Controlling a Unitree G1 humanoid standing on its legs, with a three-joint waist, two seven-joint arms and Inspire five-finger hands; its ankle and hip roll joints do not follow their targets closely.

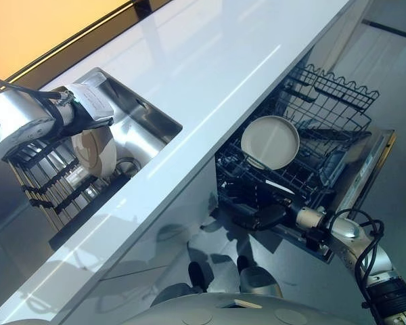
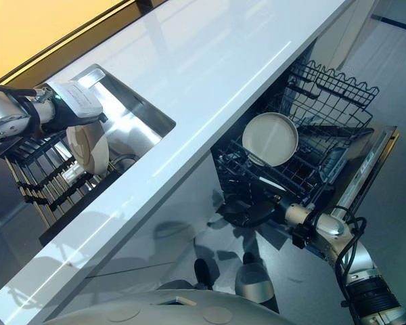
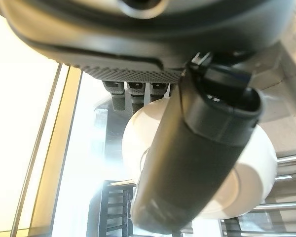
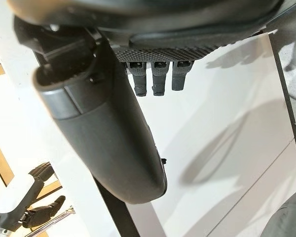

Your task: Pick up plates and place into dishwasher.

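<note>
The left robot hand (image 1: 88, 108) is over the sink (image 1: 145, 125), left of the desk (image 1: 210, 74), thumb and fingers open around a white plate (image 1: 95, 152) in the dark rack (image 1: 51, 183). Right of the desk, 1 plate (image 1: 270, 141) stands in the dishwasher basket (image 1: 325, 115). The right robot hand (image 1: 257, 218) hangs below that basket, empty, fingers relaxed.

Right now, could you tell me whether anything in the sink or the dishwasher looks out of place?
Nothing stands out. One plate leans on edge in the dishwasher rack. The left hand is at a second plate in the sink's drying rack. The right hand hovers low by the dishwasher rack, holding nothing.
</note>
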